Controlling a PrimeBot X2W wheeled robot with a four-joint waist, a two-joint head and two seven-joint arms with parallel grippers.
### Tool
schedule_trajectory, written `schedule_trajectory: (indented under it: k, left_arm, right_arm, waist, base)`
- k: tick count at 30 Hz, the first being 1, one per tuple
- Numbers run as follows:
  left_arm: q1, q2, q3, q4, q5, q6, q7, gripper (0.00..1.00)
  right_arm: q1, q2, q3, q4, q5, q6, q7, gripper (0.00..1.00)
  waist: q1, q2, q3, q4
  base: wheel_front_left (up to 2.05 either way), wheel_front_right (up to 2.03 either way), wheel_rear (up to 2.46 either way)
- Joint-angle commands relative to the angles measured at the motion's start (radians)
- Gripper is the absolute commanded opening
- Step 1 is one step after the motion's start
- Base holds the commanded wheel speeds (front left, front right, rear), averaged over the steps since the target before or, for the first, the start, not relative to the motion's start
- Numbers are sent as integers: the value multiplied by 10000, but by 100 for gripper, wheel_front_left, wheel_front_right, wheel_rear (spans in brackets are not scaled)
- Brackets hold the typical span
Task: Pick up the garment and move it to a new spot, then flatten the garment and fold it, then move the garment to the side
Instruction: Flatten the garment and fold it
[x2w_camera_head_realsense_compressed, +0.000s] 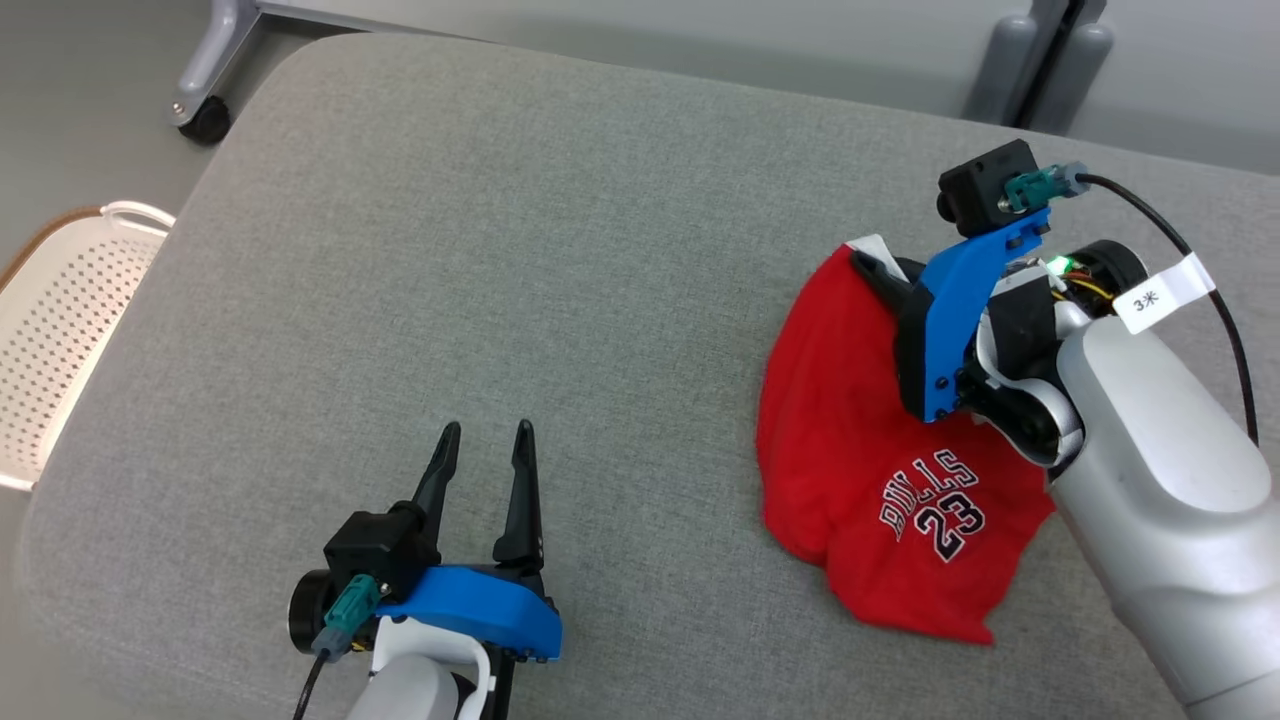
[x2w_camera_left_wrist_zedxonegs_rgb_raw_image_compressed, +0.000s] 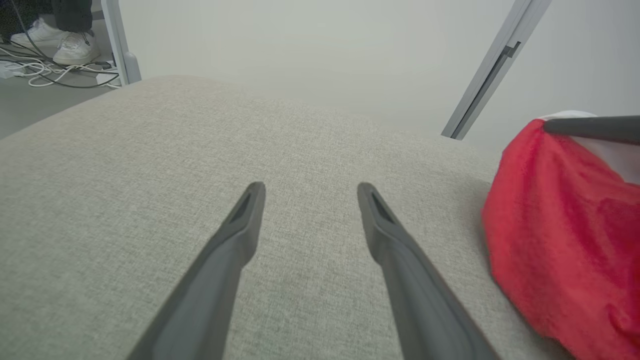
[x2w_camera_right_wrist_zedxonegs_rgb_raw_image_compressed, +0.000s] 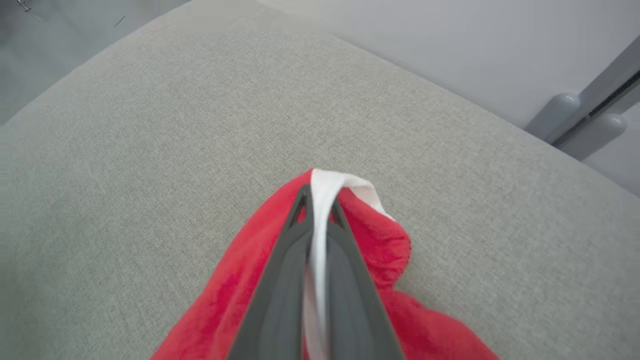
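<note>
Right pincer (x2w_camera_right_wrist_zedxonegs_rgb_raw_image_compressed: 319, 200) is clamped on the white-lined edge of the red garment (x2w_camera_head_realsense_compressed: 870, 480), which lies right of frame on the grey surface (x2w_camera_head_realsense_compressed: 500, 250). Lift slowly and straight up until all the cloth hangs free. Left pincer (x2w_camera_head_realsense_compressed: 487, 432), fingers apart, idles at lower left

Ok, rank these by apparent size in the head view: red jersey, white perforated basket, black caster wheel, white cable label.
1. red Bulls jersey
2. white perforated basket, partly cut off
3. black caster wheel and white cable label: alike; label nearer
</note>
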Motion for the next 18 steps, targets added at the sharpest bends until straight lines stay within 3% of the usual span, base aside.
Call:
schedule_trajectory:
  k: [1,12,18]
  left_arm:
    - [-71,86,135,18,118,-48,-41,100]
    - [150,344,318,-79,223,-19,-41,100]
    - [280,514,431,-291,177,62,-39,100]
  right_arm:
    - [-281,63,171,-258,-12,2,-496,0]
    - [184,309,1365,-1225,-349,2,-1874,0]
    - [1197,901,2476,-921,-625,2,-2354,0]
  waist:
    - [0,-1,-225,-239]
    - [0,-1,-817,-474]
    - [0,-1,-943,-300]
  base:
    - [0,0,0]
    - [0,0,0]
    - [0,0,0]
